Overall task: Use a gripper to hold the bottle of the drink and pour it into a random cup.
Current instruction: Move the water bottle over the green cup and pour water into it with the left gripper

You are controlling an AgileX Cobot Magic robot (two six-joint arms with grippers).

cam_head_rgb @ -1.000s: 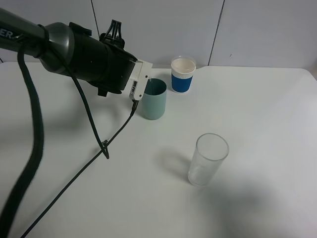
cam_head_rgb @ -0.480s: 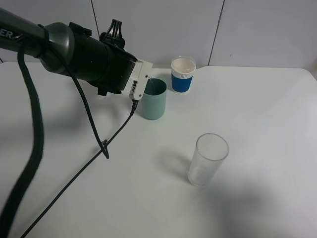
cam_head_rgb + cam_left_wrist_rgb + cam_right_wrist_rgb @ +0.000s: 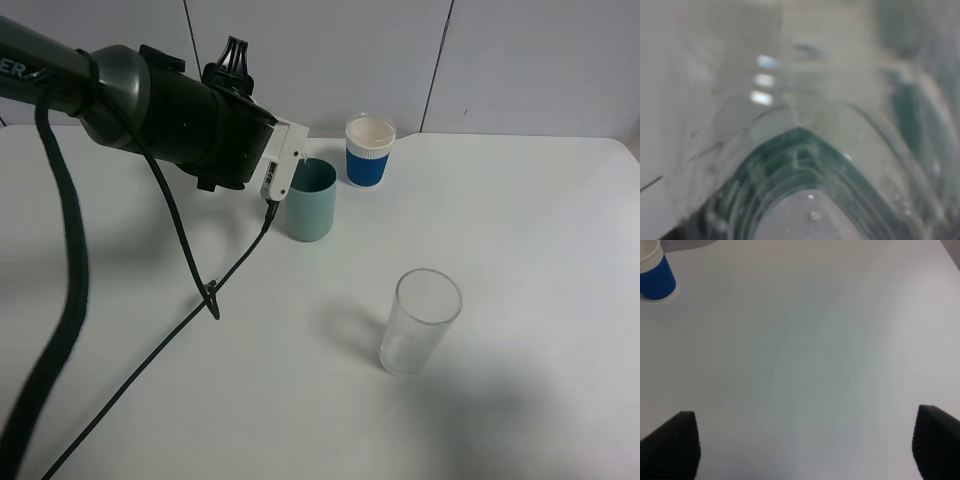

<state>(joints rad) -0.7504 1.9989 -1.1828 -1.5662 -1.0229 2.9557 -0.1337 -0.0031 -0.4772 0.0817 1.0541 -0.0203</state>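
The left pincer, black jaws on a bulky black cylindrical body, is clamped shut on the small clear plastic bottle. Its wrist camera sees little else: blurred clear ribs with dark green behind them fill the view. From the high camera, the pincer's white camera housing hangs at the 10 o'clock edge of the plain matte teal-green cylindrical cup, just above its rim. The bottle is hidden there behind the pincer's body, so I cannot tell its tilt or whether anything is running out.

The teal-green cup stands upright on the white counter, at about 11 o'clock from the counter's middle. A thin black cable trails from the left pincer toward 7 o'clock across the counter.

A white paper cup with a blue band stands at 1 o'clock from the teal-green cup, near it but not touching. A clear straight-sided glass tumbler stands upright at 5 o'clock from the teal-green cup, well apart.

The right pincer is open. Its two black ribbed fingers stand wide apart with only bare counter between them (the blue-banded cup shows at the edge of that wrist view).
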